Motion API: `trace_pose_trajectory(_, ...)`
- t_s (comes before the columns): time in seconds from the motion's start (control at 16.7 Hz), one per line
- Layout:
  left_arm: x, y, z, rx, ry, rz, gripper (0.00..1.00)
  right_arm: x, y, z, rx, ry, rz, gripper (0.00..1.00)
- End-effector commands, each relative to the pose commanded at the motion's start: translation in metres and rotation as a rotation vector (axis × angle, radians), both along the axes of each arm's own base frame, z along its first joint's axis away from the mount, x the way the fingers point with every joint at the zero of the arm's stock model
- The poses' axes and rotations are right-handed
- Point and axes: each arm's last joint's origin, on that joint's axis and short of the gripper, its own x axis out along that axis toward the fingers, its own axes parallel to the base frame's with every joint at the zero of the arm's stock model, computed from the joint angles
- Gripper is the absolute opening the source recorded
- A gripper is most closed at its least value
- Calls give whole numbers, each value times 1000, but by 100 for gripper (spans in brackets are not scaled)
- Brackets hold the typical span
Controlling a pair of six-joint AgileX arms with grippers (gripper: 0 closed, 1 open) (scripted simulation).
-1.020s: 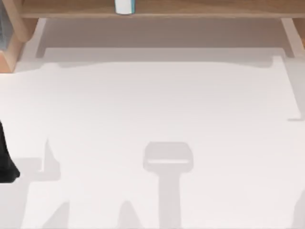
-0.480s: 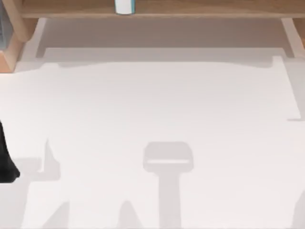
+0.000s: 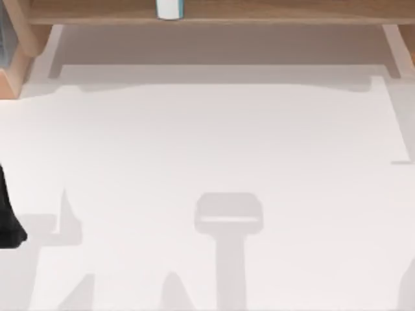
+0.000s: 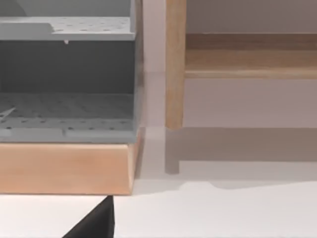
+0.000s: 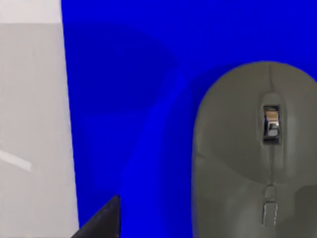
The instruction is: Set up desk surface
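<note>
Nothing has shifted since the earlier top views: the desk surface (image 3: 220, 142) spreads below the wooden shelf frame (image 3: 207, 14), the left arm (image 3: 8, 217) at its left edge. A grey mouse (image 5: 257, 153) lies on a blue mat (image 5: 129, 99). Whether either pincer is wide or narrow, I cannot tell.

The top view looks straight down on the white counter (image 3: 214, 142) from above, with the light-brown wooden shelf frame (image 3: 214, 11) along its far edge. The left wrist view looks low and level across the counter (image 4: 218, 213) toward that same shelf frame (image 4: 174, 64) and a grey perforated organiser (image 4: 67, 74) on a wooden base, both fairly near. The right wrist view faces down from close above a blue mat (image 5: 133, 99) bearing a grey mouse (image 5: 255, 153), with counter (image 5: 32, 129) beside it. All three views share the counter.
</note>
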Motion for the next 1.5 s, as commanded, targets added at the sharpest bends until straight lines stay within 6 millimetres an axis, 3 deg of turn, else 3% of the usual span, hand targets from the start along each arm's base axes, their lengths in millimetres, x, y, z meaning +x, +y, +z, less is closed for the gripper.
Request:
trace_pose_trajectory(0.3,0,0,0,0,0,0,100,3,-1,2,4,-24,-41,100)
trace_pose_trajectory(0.6,0,0,0,0,0,0,100,16,-7,8,53,-146,-319,100)
trace_pose_trajectory(1.08,0,0,0,0,0,0,100,46,-38,24,339,-460,-1175,100)
trace_pose_trajectory(1.5,0,0,0,0,0,0,100,64,-76,31,974,-635,-1999,100)
